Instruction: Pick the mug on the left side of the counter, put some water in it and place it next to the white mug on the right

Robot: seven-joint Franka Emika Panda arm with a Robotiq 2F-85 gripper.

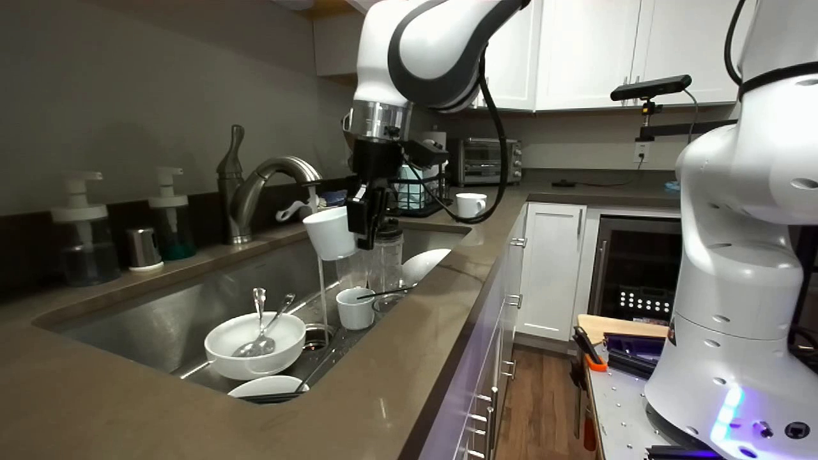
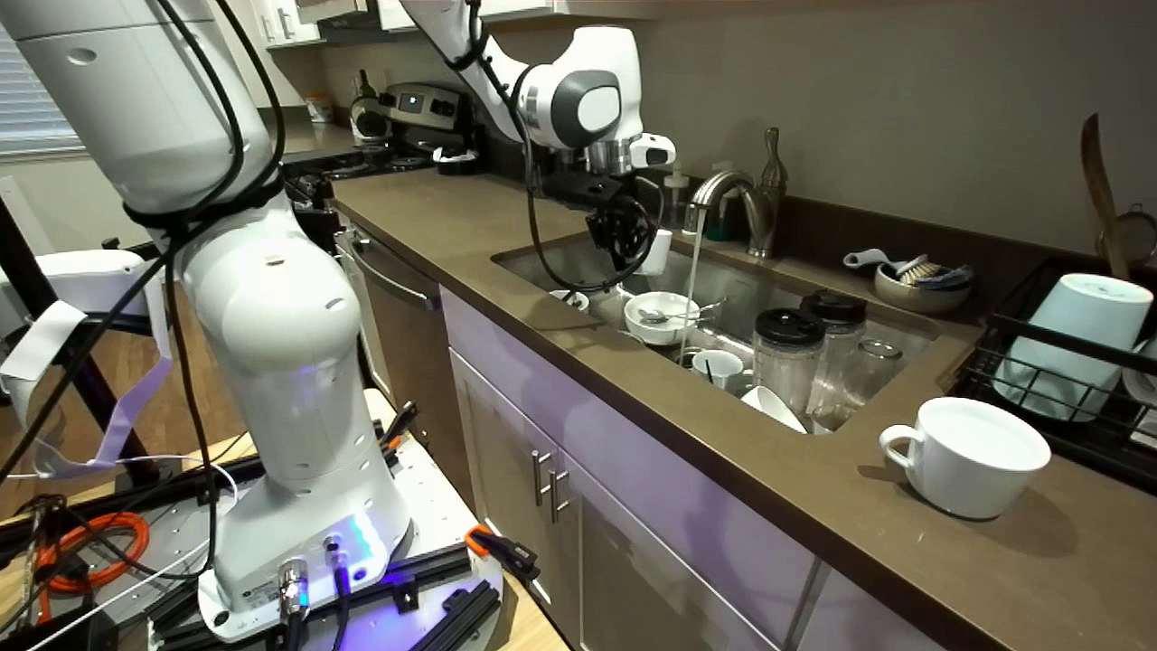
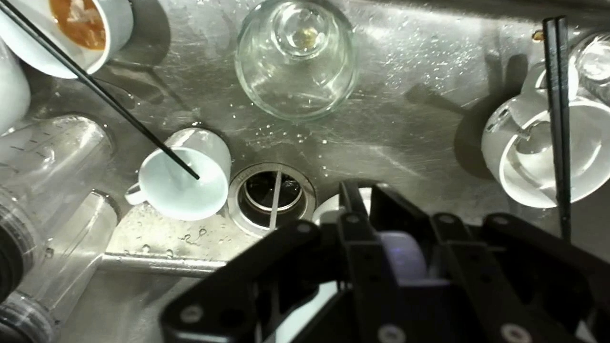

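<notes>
The mug (image 1: 329, 234), plain white, is held in the air over the sink (image 1: 160, 319) by the faucet (image 1: 281, 169), mouth up and slightly tilted. It also shows in an exterior view (image 2: 658, 253). My gripper (image 1: 365, 239) is shut on its handle (image 3: 405, 257), seen between the fingers in the wrist view. Running water (image 2: 694, 280) falls beside the mug and reaches the drain (image 3: 271, 200); I see none entering it. The mug's inside is mostly hidden. The white mug (image 2: 972, 461) stands upright on the counter (image 2: 434, 208), right of the sink; it also shows in an exterior view (image 1: 471, 204).
The sink holds a white bowl with spoons (image 1: 255, 345), a small mug (image 3: 186, 181), a clear glass (image 3: 298, 62), lidded jars (image 2: 786, 353) and chopsticks (image 3: 557, 119). Soap bottles (image 1: 86, 236) stand behind the sink. A black dish rack (image 2: 1021, 398) is near the white mug.
</notes>
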